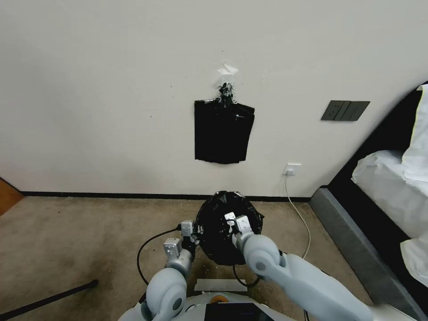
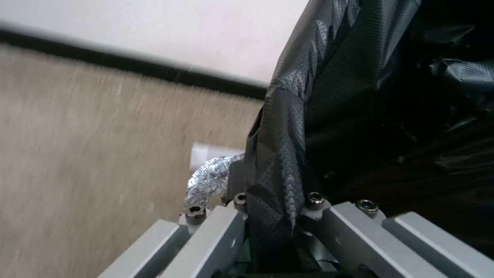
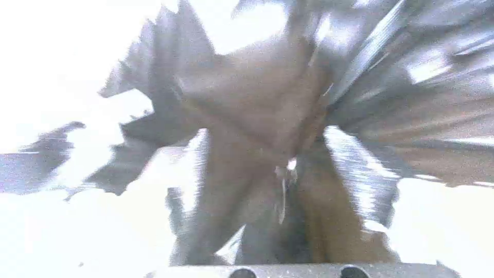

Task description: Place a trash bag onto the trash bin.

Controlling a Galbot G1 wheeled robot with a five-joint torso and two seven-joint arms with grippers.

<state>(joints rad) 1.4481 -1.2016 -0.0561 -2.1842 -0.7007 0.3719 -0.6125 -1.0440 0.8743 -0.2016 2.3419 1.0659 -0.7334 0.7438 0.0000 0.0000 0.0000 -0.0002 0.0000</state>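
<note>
A: Where is the bag?
B: On the carpet near the wall's baseboard, ballooned mouth-up between both arms; the bin isn't distinguishable beneath it.
A: Grips?
B: The left gripper pinches a fold of the bag's edge. The right gripper sits at the bag's top, film bunched against it; it's open.
A: Risks?
B: Probably thin film slipping or tearing under pull, or the mouth collapsing. Its long axis looks roughly vertical.

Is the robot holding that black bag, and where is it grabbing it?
Yes. The left gripper pinches the trash bag by a fold at its left edge. The right gripper is at the bag's top; its grasp cannot be told.
</note>
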